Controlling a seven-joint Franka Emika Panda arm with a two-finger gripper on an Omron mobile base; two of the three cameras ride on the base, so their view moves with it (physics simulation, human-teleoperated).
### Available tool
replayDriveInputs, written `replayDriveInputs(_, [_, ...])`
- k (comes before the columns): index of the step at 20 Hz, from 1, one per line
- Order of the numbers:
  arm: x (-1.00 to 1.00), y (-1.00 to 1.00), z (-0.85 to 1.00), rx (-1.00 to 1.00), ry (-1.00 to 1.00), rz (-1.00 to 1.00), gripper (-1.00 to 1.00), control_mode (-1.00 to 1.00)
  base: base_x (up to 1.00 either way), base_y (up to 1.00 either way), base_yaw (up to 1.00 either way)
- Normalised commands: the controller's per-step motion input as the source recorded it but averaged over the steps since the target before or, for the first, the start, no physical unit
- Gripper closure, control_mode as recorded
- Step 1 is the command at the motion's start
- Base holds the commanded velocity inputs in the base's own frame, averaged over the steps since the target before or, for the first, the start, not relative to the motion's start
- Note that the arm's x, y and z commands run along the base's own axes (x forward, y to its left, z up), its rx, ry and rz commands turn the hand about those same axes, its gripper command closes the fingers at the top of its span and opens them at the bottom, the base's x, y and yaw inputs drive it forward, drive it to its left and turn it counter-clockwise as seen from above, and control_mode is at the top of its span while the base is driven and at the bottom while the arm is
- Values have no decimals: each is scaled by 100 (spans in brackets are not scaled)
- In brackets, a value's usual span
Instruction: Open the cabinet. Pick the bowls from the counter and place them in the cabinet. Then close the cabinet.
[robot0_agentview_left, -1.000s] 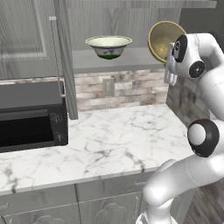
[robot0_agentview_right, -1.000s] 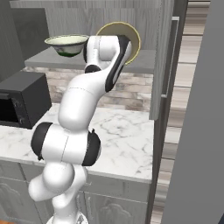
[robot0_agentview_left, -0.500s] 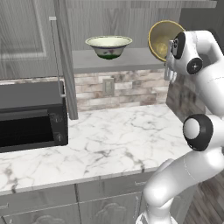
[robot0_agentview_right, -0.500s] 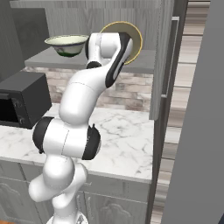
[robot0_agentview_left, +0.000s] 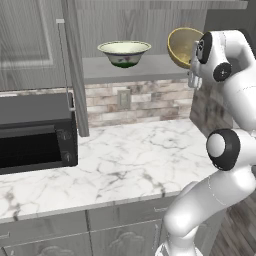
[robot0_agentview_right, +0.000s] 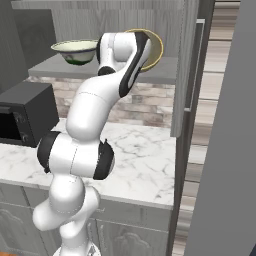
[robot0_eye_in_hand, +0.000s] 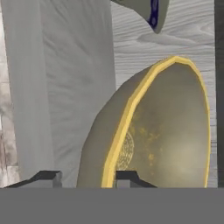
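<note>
cabinet: both doors open, shelf bare at front | cream patterned bowl: upright on shelf, left | tan bowl: tipped on edge at shelf's right | gripper: fingers astride its rim, slightly apart; gripping or letting go, cannot tell | step: placing bowl 2 of 2 | next: release fully, draw clear, shut doors.

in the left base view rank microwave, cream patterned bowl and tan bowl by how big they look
1. Black microwave, largest by far, though nearest the camera.
2. Cream-white patterned bowl.
3. Tan-olive bowl, tilted and partly hidden by the arm, so unsure against the cream bowl.
</note>
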Motion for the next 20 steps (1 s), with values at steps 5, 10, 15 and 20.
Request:
replayDriveInputs(5, [9,-13,100,-1,19,2,-100,-100,0,0,0])
replayDriveInputs(10, [-3,-4,100,-4,3,6,-100,-100,0,0,0])
replayDriveInputs(15, [-31,-6,100,-3,0,8,-100,-100,0,0,0])
replayDriveInputs(20, [-75,-23,84,-1,-1,3,-100,-100,0,0,0])
